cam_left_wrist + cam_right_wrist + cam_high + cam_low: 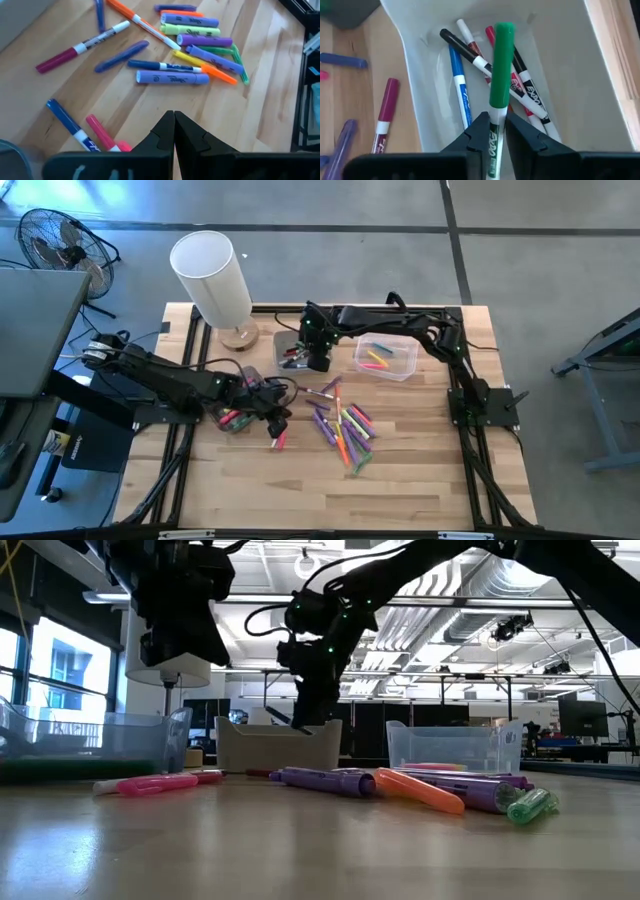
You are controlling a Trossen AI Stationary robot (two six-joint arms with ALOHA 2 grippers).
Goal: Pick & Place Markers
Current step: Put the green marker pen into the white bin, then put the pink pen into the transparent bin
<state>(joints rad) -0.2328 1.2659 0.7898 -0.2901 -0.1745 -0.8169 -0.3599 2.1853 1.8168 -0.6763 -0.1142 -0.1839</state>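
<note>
Open industrial lab or workshop

Exposed ceiling ducts (470,590), polished concrete floor (400,240), a floor fan (55,242), and a wooden table (300,480) on framing.

Pale wood-grain table (420,480), glossy plastic markers (172,77), translucent plastic bin (560,60)

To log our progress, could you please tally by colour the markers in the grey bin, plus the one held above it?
Blue marker: 1
Black markers: 2
Red markers: 2
Green marker, in the right fingers: 1
Total: 6; overlaps make black and red uncertain.
</note>
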